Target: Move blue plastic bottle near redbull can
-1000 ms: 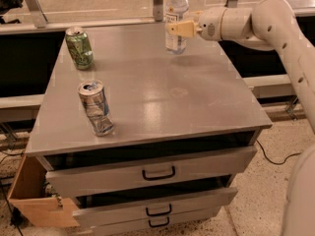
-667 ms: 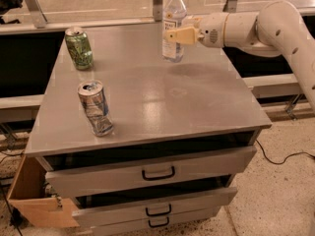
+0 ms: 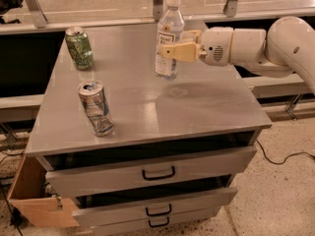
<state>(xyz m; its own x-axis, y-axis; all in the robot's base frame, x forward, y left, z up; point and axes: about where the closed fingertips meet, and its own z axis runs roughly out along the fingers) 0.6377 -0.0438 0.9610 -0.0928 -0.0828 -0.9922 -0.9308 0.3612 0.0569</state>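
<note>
Blue plastic bottle: upright, over the rear-centre of the grey tabletop. White cap on top, label facing the camera. Base looks slightly clear of the surface, with a dark shadow on the metal just to its lower right.

Gripper: reaches in from the right on the white arm, clamped on the bottle at label height. One yellowish finger crosses the front of the bottle, the other shows behind it.

Redbull can: front-left part of the top, dented at the middle, leaning a little. Well apart from the bottle. The stretch of tabletop between the two is bare metal.

Green can: rear-left corner area, upright, beyond the redbull can and to the left of the bottle, not on the line between them.

Edges: redbull can sits near the front edge and left side. Behind the table, a rail with metal posts. Below the top, drawers stand partly pulled out. Cardboard box on the floor at lower left, a cable on the floor to the right.
</note>
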